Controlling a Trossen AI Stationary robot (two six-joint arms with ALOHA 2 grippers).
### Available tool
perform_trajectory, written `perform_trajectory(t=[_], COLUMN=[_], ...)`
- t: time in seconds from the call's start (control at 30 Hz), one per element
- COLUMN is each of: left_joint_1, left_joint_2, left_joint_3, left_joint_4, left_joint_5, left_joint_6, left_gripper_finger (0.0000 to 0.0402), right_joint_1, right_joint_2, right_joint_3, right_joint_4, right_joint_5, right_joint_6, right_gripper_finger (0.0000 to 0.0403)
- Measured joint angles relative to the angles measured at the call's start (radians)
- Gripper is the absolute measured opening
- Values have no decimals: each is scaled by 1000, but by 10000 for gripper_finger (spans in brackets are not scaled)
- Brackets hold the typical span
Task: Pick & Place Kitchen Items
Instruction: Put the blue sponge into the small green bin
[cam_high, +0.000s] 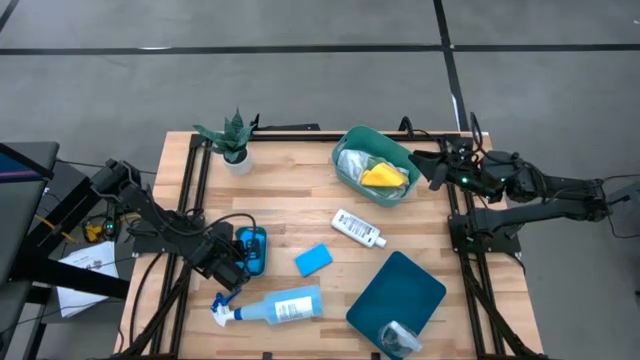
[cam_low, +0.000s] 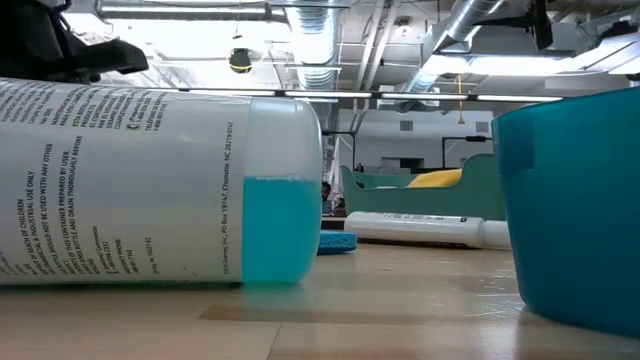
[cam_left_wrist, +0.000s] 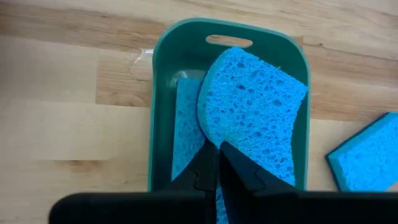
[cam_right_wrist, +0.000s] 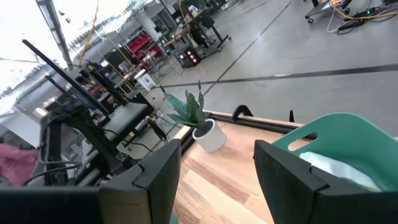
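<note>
From above, the left gripper (cam_high: 238, 262) sat over a small teal tray (cam_high: 252, 251) near the table's (cam_high: 300, 205) left side, with a loose blue sponge (cam_high: 313, 259) just to its right. A pale-blue spray bottle (cam_high: 270, 307) lay on its side near the front edge, a small white bottle (cam_high: 359, 228) lay mid-table, and a green tub (cam_high: 375, 165) at the back held white and yellow cloths (cam_high: 384, 176). A dark teal bin (cam_high: 397, 298) held a clear plastic cup (cam_high: 398, 338). A potted plant (cam_high: 232, 139) stood at the back left. The right gripper (cam_high: 437, 166) hovered beside the green tub.

At table height, the spray bottle (cam_low: 160, 185) filled the left foreground, the white bottle (cam_low: 425, 229) lay beyond.

In the left wrist view, the fingers (cam_left_wrist: 205, 171) were pinched tight on a blue sponge (cam_left_wrist: 255, 109) tilted over the tray (cam_left_wrist: 163, 106), another sponge (cam_left_wrist: 185, 127) lying flat inside.

In the right wrist view, the fingers (cam_right_wrist: 158, 171) were spread wide, holding nothing, near the tub (cam_right_wrist: 336, 140) and plant (cam_right_wrist: 196, 118).
</note>
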Motion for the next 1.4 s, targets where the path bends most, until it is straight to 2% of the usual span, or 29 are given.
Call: perform_trajectory(t=[1.17,1.4], left_joint_1=[11,11], left_joint_2=[4,4], left_joint_3=[0,0], left_joint_4=[17,48], left_joint_5=[1,-11], left_joint_6=[19,25], left_gripper_finger=[6,25], right_joint_1=[0,0], right_joint_2=[23,23], right_joint_3=[-1,0], right_joint_4=[2,2], right_joint_5=[0,0], right_joint_6=[-9,-20], right_gripper_finger=[195,195])
